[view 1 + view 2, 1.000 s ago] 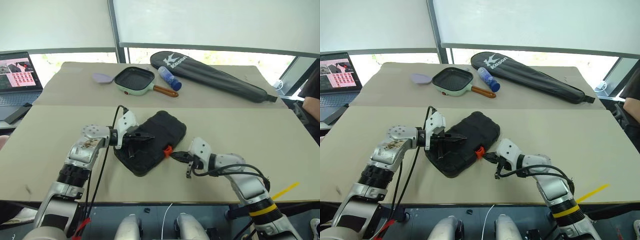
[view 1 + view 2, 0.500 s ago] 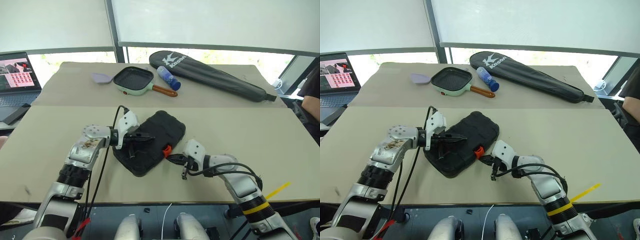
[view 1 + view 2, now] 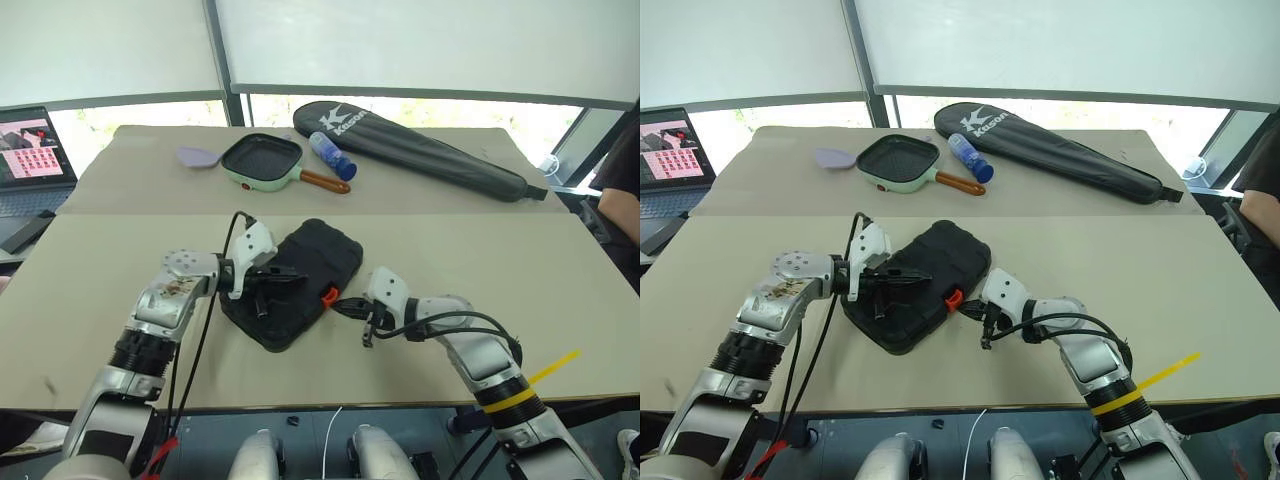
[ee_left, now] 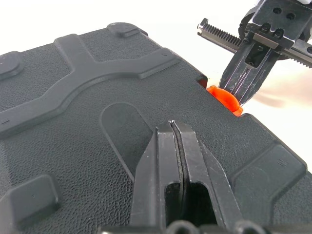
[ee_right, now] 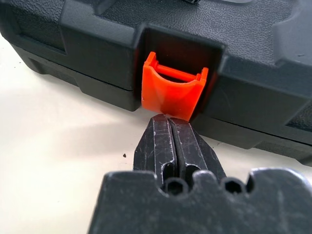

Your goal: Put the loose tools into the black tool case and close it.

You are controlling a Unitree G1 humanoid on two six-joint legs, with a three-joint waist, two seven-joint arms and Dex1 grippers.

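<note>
Black tool case (image 3: 295,281), lid down: my left end effector (image 4: 176,127), pressed together, pins its lid; right end effector (image 5: 170,122), pressed together, I'd push squarely on orange latch (image 5: 172,93).

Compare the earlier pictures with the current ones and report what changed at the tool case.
The right gripper, shut throughout, has edged in to the orange latch of the black tool case; its tip now sits right at the latch's lower edge. Nothing was gripped or released. The left gripper stays shut, resting on the closed lid, and the case has not moved on the table.
</note>
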